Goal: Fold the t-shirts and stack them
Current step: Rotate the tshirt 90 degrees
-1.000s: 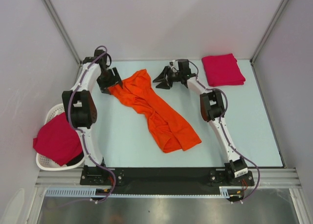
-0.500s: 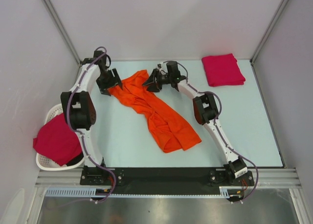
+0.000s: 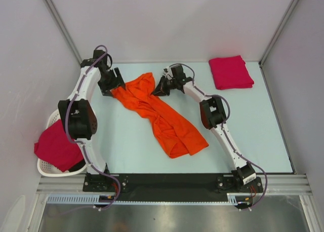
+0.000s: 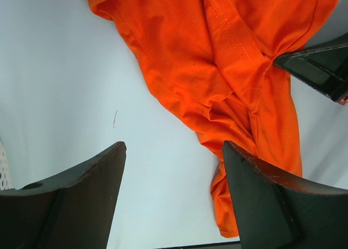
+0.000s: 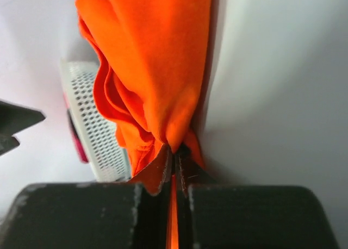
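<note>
Crimson-pink comes first, nearest you on the left: a loose crimson-pink t-shirt [image 3: 58,145] hangs out over the rim of the white slatted basket [image 3: 46,167], unfolded and not yet on the table [image 3: 253,136]. Past it, in the middle of the table, the orange t-shirt [image 3: 164,120] lies as a long rumpled strip running diagonally from near right to far left (bunched and twisted, nowhere near flat). Count it as laid out but not spread, let alone folded. Both grippers are at its far end. Your right gripper [image 5: 173,151] has its jaws pressed together on a pinch of orange cloth at the shirt's far right edge, the fabric gathered into the nip. Your left gripper [image 4: 173,148] stands with its jaws wide apart above bare table, just beside the shirt's far left edge, holding nothing. Farthest off, in the far right corner, a folded crimson-pink t-shirt [image 3: 231,72] sits as a neat rectangle, well apart from everything else; whether it is one shirt or more you cannot tell from here. My reading is that the stack is begun, the orange one is at the spreading stage with only one of two grips made, and the loose one in the basket is untouched. That puts you well under halfway.
</note>
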`<state>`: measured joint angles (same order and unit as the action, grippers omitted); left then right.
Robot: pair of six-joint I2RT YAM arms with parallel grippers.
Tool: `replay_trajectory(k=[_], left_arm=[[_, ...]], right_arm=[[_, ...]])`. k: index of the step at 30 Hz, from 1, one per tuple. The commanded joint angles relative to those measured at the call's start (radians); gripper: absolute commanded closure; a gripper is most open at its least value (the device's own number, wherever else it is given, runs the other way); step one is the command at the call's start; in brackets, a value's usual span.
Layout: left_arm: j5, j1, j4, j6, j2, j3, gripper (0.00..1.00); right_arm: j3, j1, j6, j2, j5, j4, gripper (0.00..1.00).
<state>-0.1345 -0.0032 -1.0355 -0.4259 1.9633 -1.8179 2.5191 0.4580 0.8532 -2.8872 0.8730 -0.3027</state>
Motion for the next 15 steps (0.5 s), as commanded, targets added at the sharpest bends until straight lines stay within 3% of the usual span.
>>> replay_trajectory(k=[1,6,9,10,11,15], left_arm=[[-0.005,-0.003,0.008,0.021,-0.05,0.026,0.22],[0.001,-0.007,0.006,0.015,-0.023,0.049,0.29],[-0.019,-0.012,0.015,-0.002,0.02,0.051,0.61],[-0.025,-0.018,0.02,-0.01,0.031,0.048,0.9],[-0.033,-0.021,0.023,-0.014,0.042,0.036,1.0],[-0.073,-0.044,0.023,-0.017,0.101,-0.021,1.0]], right_arm=[[0.013,-0.012,-0.195,0.117,-0.192,-0.148,1.0],[0.007,-0.025,-0.267,0.16,-0.314,-0.167,1.0],[0.004,-0.035,-0.292,0.18,-0.365,-0.176,1.0],[0.003,-0.045,-0.296,0.19,-0.376,-0.179,1.0],[0.0,-0.051,-0.299,0.193,-0.384,-0.18,1.0],[-0.019,-0.081,-0.312,0.217,-0.44,-0.184,1.0]])
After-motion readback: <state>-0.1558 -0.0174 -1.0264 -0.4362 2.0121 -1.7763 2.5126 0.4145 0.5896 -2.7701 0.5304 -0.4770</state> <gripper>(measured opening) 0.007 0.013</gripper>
